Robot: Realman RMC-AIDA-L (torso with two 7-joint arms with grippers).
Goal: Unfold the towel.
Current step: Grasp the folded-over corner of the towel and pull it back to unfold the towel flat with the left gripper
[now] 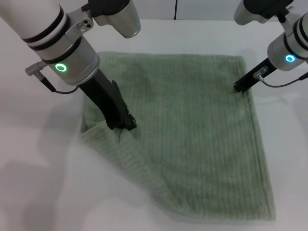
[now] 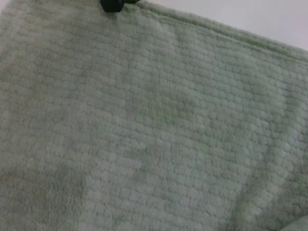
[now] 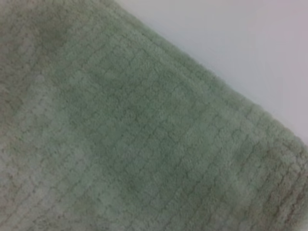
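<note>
The pale green towel lies spread over the white table and is mostly flat. Its left near part is bunched into a raised fold. My left gripper comes down onto that fold, shut on a pinch of cloth, and creases run out from it. My right gripper is low at the towel's right edge, near its far right corner. The left wrist view is filled with towel, with the right gripper small at the hem. Only ribbed towel and bare table show in the right wrist view.
The white table surrounds the towel, with bare surface at the left, at the far side and at the right. The towel's near edge lies close to the bottom of the head view.
</note>
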